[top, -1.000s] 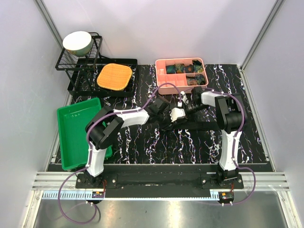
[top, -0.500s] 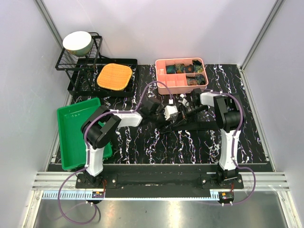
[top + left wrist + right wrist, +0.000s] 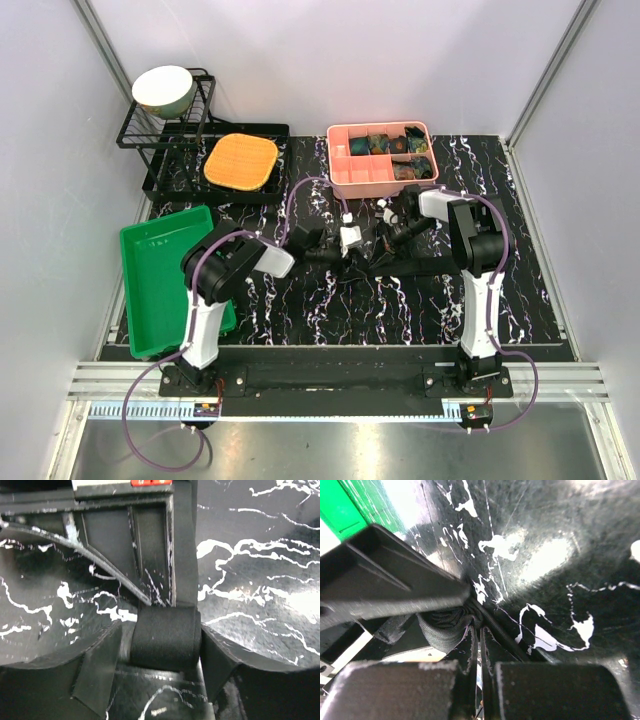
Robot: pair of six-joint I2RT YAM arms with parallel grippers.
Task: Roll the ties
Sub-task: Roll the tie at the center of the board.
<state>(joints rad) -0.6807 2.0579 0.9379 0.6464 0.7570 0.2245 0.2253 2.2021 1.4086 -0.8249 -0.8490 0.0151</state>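
Note:
A black tie (image 3: pixel 430 265) lies flat across the marbled table, its left end wound into a roll (image 3: pixel 165 637). My left gripper (image 3: pixel 160 630) is open and straddles that roll. The right finger (image 3: pixel 217 660) rests on it and the left finger (image 3: pixel 97 670) stands slightly off. The unrolled strip (image 3: pixel 182 545) runs away from the roll. My right gripper (image 3: pixel 477 628) is shut, its tips against the roll's spiral end (image 3: pixel 440 625); whether fabric is pinched does not show. From above, both grippers (image 3: pixel 352 250) (image 3: pixel 380 238) meet mid-table.
A pink divided box (image 3: pixel 345 180) holding rolled ties stands behind the grippers. A green tray (image 3: pixel 165 275) lies at the left. At the back left are a black rack (image 3: pixel 135 130) with a bowl (image 3: pixel 164 90) and an orange mat (image 3: pixel 240 162).
My left arm has drawn back to the left and its jaws have opened wider around the roll. My right gripper has shut at the roll's end.

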